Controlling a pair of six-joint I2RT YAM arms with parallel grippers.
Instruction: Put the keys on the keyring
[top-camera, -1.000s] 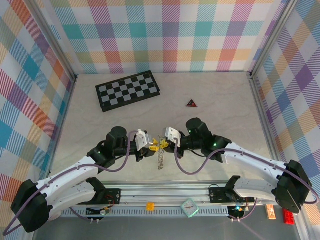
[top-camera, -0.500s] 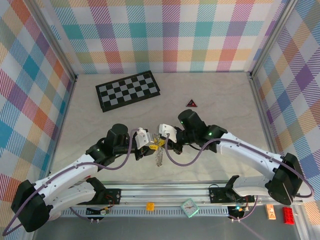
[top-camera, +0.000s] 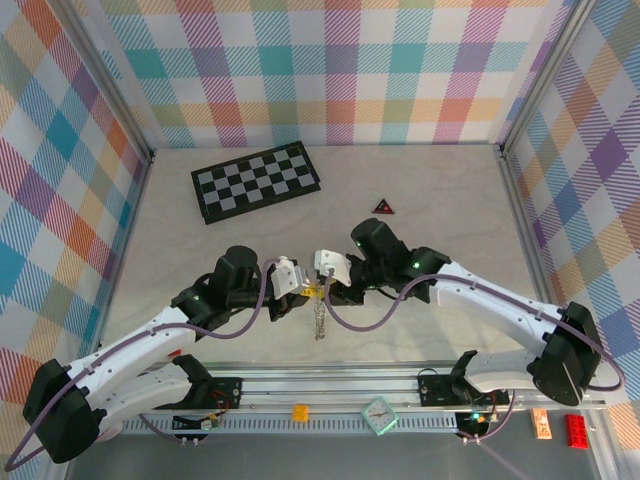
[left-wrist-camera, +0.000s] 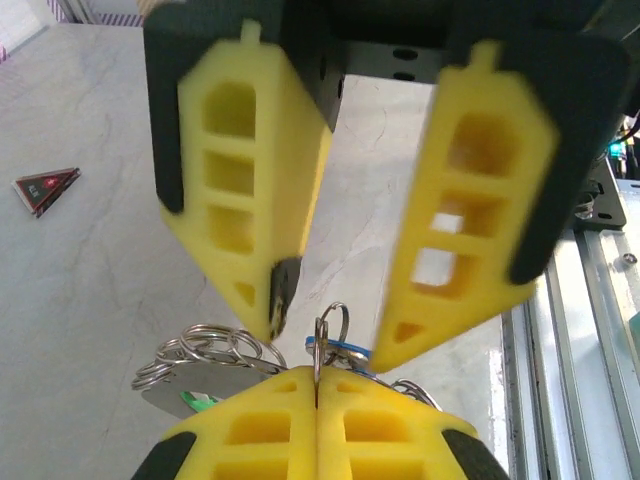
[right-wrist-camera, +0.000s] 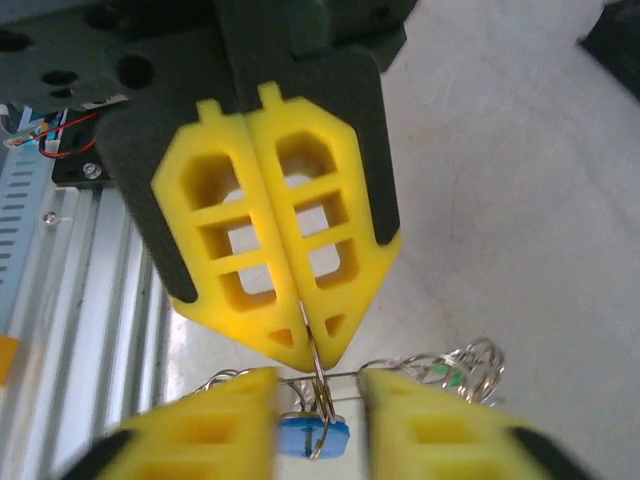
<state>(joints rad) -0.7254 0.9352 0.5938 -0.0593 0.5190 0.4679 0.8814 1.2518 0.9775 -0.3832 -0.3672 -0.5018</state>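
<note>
My left gripper (left-wrist-camera: 317, 376) is shut, pinching a thin metal ring of the keyring (left-wrist-camera: 330, 335) between its yellow fingertips. The blue key (left-wrist-camera: 347, 351) hangs on that ring, just beyond the tips. My right gripper (right-wrist-camera: 318, 415) faces it, open, its fingers (right-wrist-camera: 205, 420) standing on either side of the ring and the blue key (right-wrist-camera: 315, 440) without touching. More silvery rings (left-wrist-camera: 200, 348) trail to the side with the green key (left-wrist-camera: 197, 402) under them. In the top view both grippers (top-camera: 312, 288) meet at the table's near middle, and the chain (top-camera: 320, 322) hangs below.
A black-and-white checkerboard (top-camera: 256, 181) lies at the back left. A dark red-edged triangle (top-camera: 383, 207) sits right of centre behind the arms. The metal rail (top-camera: 330, 385) runs along the near edge, with a small clock (top-camera: 380, 415) and a yellow piece (top-camera: 299, 411) below it.
My right gripper has moved left toward the left one and opened its jaws. My left gripper has closed fully on the ring. The chain hangs in about the same place.
</note>
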